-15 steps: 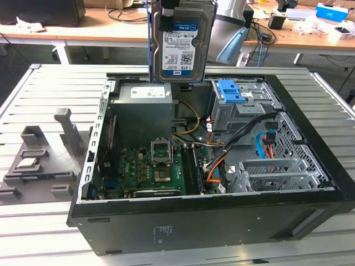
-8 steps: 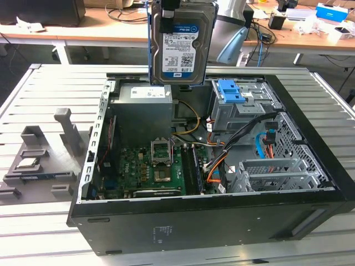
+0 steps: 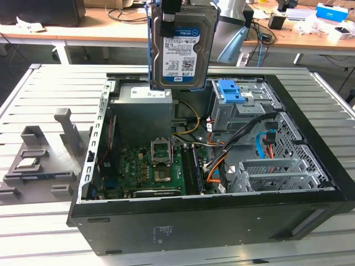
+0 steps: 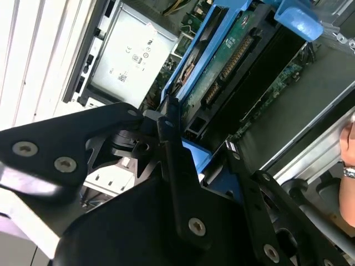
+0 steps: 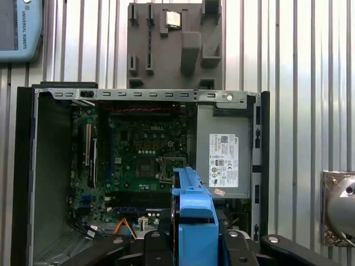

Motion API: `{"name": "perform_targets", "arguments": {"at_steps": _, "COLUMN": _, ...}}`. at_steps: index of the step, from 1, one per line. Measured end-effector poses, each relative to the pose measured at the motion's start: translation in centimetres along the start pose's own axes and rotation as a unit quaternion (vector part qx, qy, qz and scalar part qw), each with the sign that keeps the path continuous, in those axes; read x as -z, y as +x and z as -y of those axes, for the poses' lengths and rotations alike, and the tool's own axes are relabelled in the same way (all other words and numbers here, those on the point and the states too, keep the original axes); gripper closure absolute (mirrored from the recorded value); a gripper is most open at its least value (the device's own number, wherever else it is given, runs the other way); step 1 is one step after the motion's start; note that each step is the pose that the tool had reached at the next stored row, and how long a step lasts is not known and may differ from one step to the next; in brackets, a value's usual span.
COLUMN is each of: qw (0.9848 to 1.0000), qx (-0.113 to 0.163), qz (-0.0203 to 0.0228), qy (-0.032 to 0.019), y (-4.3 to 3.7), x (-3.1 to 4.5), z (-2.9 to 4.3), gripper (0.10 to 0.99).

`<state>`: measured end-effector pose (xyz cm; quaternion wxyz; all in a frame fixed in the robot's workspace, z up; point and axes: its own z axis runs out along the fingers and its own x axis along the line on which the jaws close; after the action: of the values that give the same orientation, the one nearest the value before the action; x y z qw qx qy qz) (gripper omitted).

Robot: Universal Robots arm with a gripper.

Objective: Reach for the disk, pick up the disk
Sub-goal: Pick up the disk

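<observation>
The silver-grey rectangular hard drive with its white-and-blue barcode label, the disk [image 3: 180, 52], hangs on edge at the upper middle of the exterior view, clear above the black open computer case [image 3: 222, 221] lying on the slatted metal table [image 3: 50, 88]. The black gripper [image 4: 198, 158] holds it from above, and in the second wrist view its fingers [image 4: 173, 160] stand about half open, gripping the drive across its broad faces. This puts pressure on the label face. The pick-up looks done.

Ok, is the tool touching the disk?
Touching. In the second wrist view the tool clamps the disk across its broad faces.
</observation>
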<state>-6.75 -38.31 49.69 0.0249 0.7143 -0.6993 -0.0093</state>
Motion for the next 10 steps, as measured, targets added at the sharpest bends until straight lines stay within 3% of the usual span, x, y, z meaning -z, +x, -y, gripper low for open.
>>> {"name": "perform_targets", "arguments": {"at_steps": 10, "qw": 1.0, "qx": 0.0, "qz": -0.0002, "qy": 0.0, "y": 1.71, "x": -0.07, "z": -0.03, "gripper": 0.722}}
